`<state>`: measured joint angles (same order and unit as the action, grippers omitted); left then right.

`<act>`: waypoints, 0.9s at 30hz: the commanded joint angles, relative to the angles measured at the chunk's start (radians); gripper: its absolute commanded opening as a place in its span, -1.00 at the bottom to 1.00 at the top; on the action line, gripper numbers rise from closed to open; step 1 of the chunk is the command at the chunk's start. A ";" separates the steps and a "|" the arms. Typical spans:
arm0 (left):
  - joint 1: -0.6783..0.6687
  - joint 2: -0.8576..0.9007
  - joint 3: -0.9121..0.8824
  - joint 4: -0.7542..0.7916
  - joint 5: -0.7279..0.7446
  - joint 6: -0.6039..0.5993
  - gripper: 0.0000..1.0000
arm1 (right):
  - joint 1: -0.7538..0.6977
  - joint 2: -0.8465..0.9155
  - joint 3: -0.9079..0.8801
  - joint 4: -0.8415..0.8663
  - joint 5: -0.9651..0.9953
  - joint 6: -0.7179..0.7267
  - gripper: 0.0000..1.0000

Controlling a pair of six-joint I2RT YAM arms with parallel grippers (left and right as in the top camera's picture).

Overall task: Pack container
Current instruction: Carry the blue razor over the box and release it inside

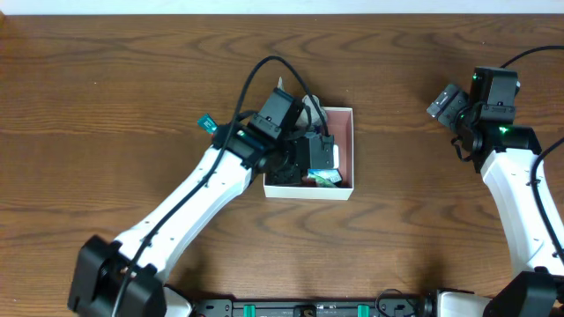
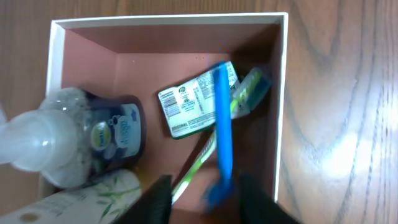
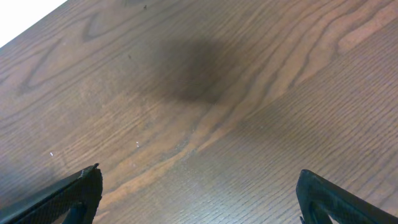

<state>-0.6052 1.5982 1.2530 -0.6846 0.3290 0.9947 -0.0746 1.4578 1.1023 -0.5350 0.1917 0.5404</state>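
The dark brown wooden table (image 3: 205, 93) shows plain grain, smooth, with a soft sheen where light falls. The square shallow container (image 2: 283, 93) has thin white walls like matt card and a dull reddish-brown floor. Inside, the clear plastic pump bottle (image 2: 62, 143) looks glossy, the bright blue plastic handle (image 2: 222, 124) smooth, and the green-and-white printed sachet (image 2: 186, 109) slightly shiny. The left end effector (image 2: 205, 196) has matt black fingers (image 2: 158, 202).
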 commanded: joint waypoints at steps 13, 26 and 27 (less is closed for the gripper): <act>-0.064 -0.227 0.010 0.027 0.142 -0.175 0.00 | -0.006 0.000 0.006 0.000 0.013 -0.003 0.98; -0.003 -0.475 0.010 -0.199 -0.176 -0.661 0.69 | -0.006 0.000 0.006 0.000 0.013 -0.003 0.99; 0.024 -0.470 0.010 -0.198 -0.227 -0.726 0.71 | -0.006 0.000 0.006 0.000 0.013 -0.002 0.98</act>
<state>-0.6392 1.1168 1.2545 -0.8761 0.3042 0.4946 -0.0746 1.4578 1.1023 -0.5346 0.1917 0.5404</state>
